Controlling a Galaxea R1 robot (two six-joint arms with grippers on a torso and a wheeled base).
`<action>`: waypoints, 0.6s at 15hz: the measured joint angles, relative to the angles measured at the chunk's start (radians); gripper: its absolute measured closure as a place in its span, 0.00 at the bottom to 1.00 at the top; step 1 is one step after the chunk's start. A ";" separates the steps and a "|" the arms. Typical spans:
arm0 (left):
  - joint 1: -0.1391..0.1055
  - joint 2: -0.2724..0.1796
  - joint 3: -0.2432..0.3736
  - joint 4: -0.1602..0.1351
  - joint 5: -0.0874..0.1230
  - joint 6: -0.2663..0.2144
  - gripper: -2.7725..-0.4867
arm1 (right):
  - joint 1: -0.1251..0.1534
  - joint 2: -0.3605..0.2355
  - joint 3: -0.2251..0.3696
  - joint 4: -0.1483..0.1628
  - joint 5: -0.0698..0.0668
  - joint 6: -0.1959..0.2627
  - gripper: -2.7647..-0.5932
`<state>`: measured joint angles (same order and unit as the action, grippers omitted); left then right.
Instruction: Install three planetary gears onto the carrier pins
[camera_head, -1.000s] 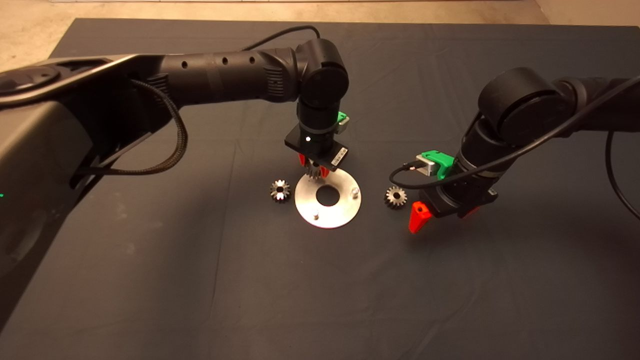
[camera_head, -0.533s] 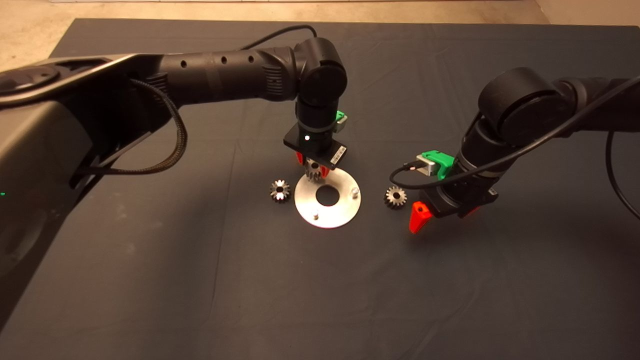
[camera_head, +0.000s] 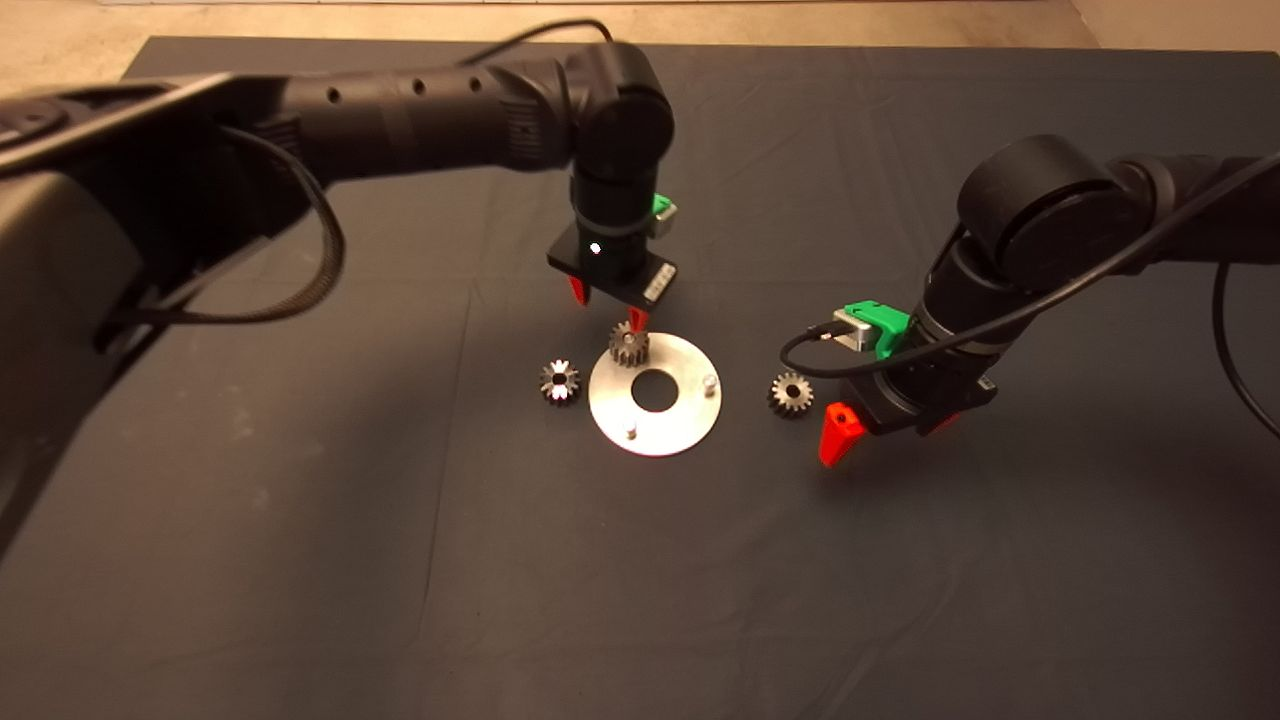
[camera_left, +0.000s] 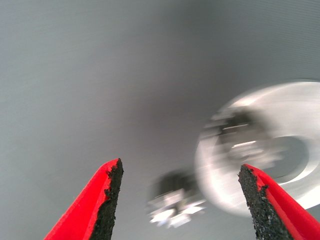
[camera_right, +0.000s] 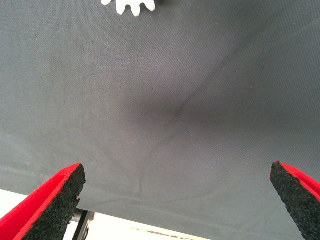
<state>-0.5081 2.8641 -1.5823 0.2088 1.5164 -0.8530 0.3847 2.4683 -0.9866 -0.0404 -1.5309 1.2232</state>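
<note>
On the dark mat (camera_head: 300, 560), one gear (camera_head: 629, 346) sits on the silver disc (camera_head: 680, 420), seemingly on a pin; the loose gears (camera_head: 560, 381) flank the disc. Left gripper (camera_head: 608, 306) hovers above, fingers about half open, empty. Right gripper (camera_right: 177, 202) waits near the right-hand gear, wide open. Gears look small, hard, slippery, so I'd pinch across the teeth. No readable writing.

The head camera looks down from above at the dark mat (camera_head: 300, 560) and takes in both arms. The left wrist camera looks down between its own fingers (camera_left: 107, 200), close above the disc (camera_left: 300, 115), which the head view shares. The right wrist camera is near the mat and catches one gear (camera_right: 132, 5) at its edge.
</note>
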 joint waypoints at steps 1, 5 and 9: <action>-0.009 -0.034 0.000 -0.017 0.001 -0.005 0.50 | 0.000 0.000 0.000 0.000 0.000 0.000 0.00; -0.004 -0.096 0.039 -0.060 0.012 -0.086 0.42 | 0.000 0.003 0.000 -0.001 0.002 0.000 0.00; -0.005 -0.090 0.109 -0.073 0.002 -0.195 0.38 | 0.000 0.007 -0.063 -0.010 0.000 -0.049 0.00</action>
<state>-0.5132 2.7743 -1.4735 0.1362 1.5187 -1.0476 0.3847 2.4751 -1.0500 -0.0504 -1.5310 1.1744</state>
